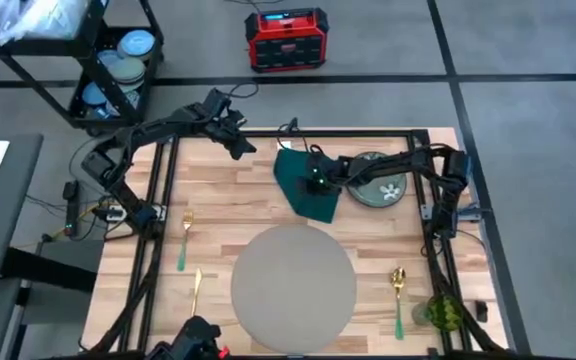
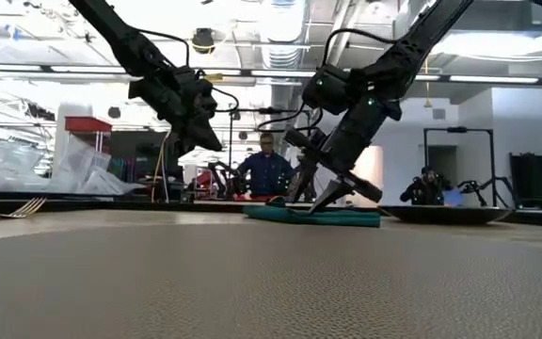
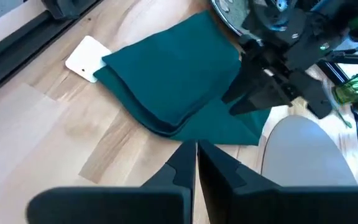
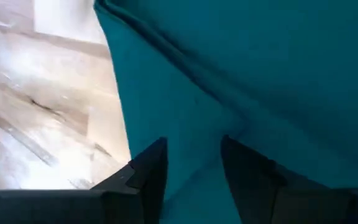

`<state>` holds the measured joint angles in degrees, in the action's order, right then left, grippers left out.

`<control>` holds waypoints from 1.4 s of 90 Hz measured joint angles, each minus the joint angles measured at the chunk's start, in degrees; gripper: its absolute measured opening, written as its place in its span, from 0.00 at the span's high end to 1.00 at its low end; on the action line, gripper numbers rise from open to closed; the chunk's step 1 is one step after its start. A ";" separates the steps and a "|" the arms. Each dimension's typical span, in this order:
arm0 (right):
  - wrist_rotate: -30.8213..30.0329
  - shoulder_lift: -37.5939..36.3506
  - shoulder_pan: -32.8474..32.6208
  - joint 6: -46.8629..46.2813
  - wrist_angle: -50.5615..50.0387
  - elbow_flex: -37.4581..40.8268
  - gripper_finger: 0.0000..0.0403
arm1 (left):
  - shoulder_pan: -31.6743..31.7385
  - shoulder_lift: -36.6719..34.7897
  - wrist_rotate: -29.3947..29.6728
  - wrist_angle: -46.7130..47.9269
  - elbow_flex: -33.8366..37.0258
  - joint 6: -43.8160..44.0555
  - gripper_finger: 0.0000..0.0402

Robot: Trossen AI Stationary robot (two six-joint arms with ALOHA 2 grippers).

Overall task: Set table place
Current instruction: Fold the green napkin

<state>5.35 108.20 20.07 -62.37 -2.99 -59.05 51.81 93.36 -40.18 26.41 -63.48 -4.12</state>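
High view alone gives the whole layout: grey placemat (image 1: 294, 288) flat on the desk (image 1: 218, 200), near its front edge, centre. Left of it, 1 green-handled fork (image 1: 183, 240) and 1 gold utensil (image 1: 197, 290); right of it, 1 spoon (image 1: 398, 292) with green handle; green glass (image 1: 444, 313) at the front right corner. Flowered plate (image 1: 378, 190) sits behind the mat to the right, with the right arm lying across it. Green napkin (image 1: 308, 185) lies just left of the plate, behind the mat, apart from it.

Off the desk, a black cart (image 1: 118, 60) holds stacked dishes on its shelves; red box (image 1: 286, 40) on the floor.

Low view shows what the top view hides: right gripper (image 2: 332, 193) tips down onto the napkin (image 2: 313, 215), left gripper (image 2: 196, 127) hangs in the air well above the desk. People show in the room behind.

Right wrist view: the 2 fingers (image 4: 148, 171) stand apart, tips over napkin cloth, a fold between them; not clamped. Left wrist view: fingers (image 3: 182, 163) pressed together, holding nothing, pointing at the napkin and a white tag (image 3: 87, 58) beside it; mat edge (image 3: 303, 155) shows just past the napkin.

Mat is near the right fingers, touched by neither gripper.
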 joint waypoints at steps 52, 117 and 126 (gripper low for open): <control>6.21 3.28 1.10 -0.16 4.89 0.01 0.96 | 0.02 0.00 0.02 0.17 0.00 -0.35 1.00; 8.33 -1.87 3.78 10.34 -0.49 0.09 0.70 | 0.02 0.00 0.04 -0.06 0.00 0.09 1.00; 8.02 -1.96 4.10 9.96 -1.38 0.00 0.64 | 0.02 0.00 0.04 -0.07 0.00 0.13 1.00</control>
<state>13.37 106.24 24.17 -52.41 -4.37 -59.04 51.83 93.36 -40.14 26.35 -63.48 -3.99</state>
